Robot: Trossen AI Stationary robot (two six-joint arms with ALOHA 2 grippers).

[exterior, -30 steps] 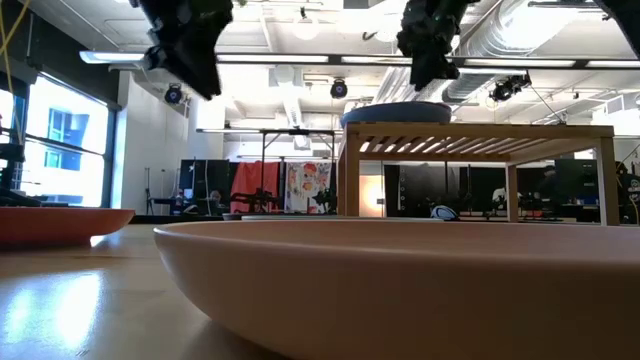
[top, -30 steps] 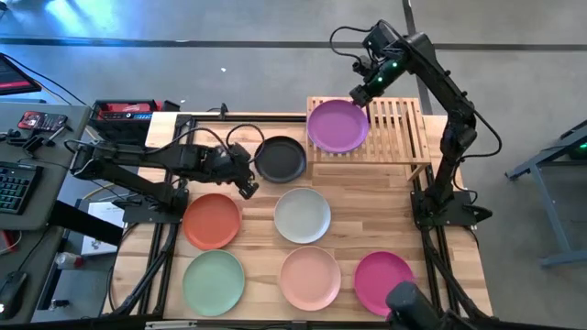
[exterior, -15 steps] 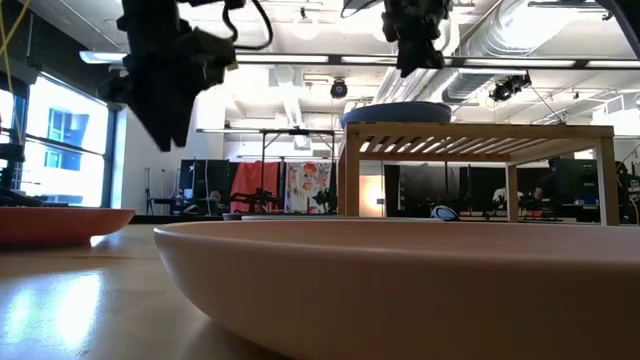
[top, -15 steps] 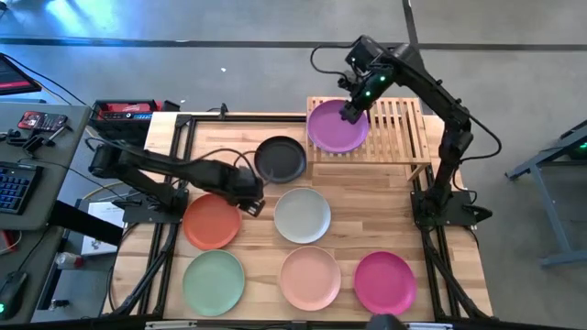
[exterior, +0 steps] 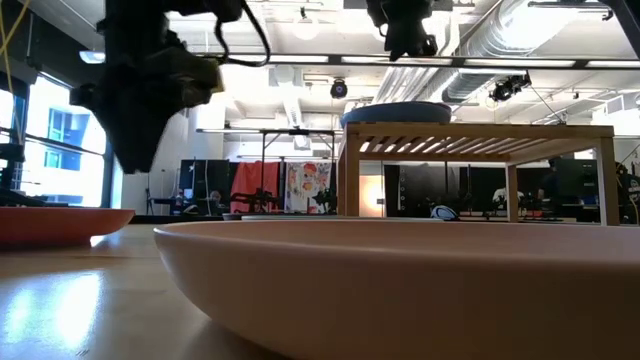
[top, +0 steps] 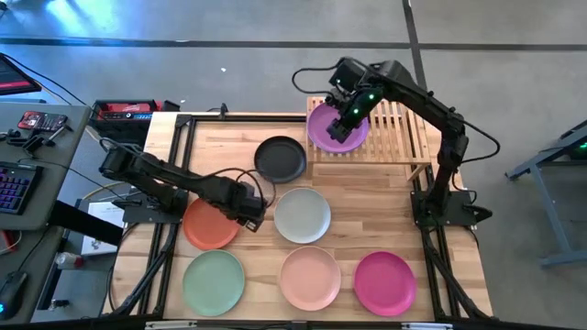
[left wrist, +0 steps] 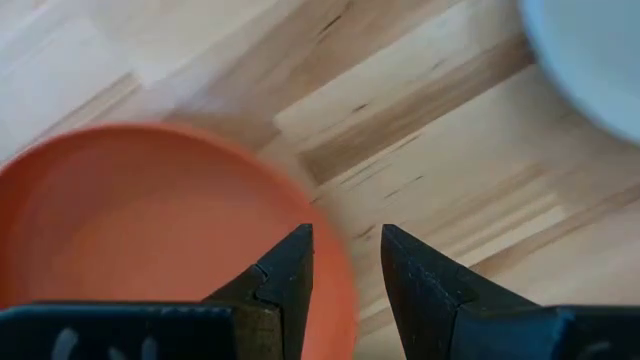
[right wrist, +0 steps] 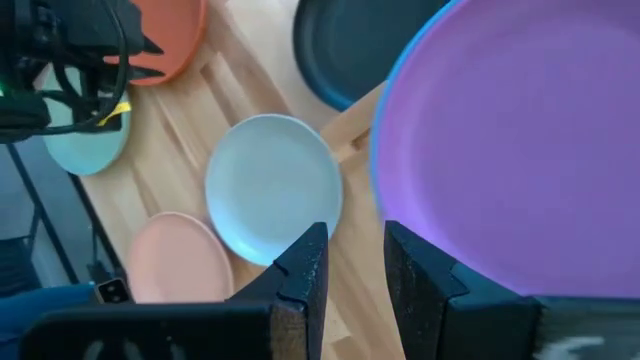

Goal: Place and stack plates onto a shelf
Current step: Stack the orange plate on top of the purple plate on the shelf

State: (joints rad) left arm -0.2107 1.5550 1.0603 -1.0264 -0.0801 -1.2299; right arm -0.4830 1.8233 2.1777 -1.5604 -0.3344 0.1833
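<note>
Left tool (top: 254, 218) moved down to orange plate (top: 209, 225) rim, still part open. Right tool (top: 336, 129) shifted over purple plate (top: 336, 128) on shelf (top: 400, 128), still part open.

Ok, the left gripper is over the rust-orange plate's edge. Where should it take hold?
Grip the rust-orange plate at its raised rim on the side nearest the off-white plate, coming down from above. The left gripper hangs there, open, one finger over the plate's inside and one over bare table, so it can straddle the thin lip.

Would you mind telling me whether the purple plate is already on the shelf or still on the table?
On the shelf: the purple plate lies flat on the slatted shelf, at its left end, under the right end effector.
</note>
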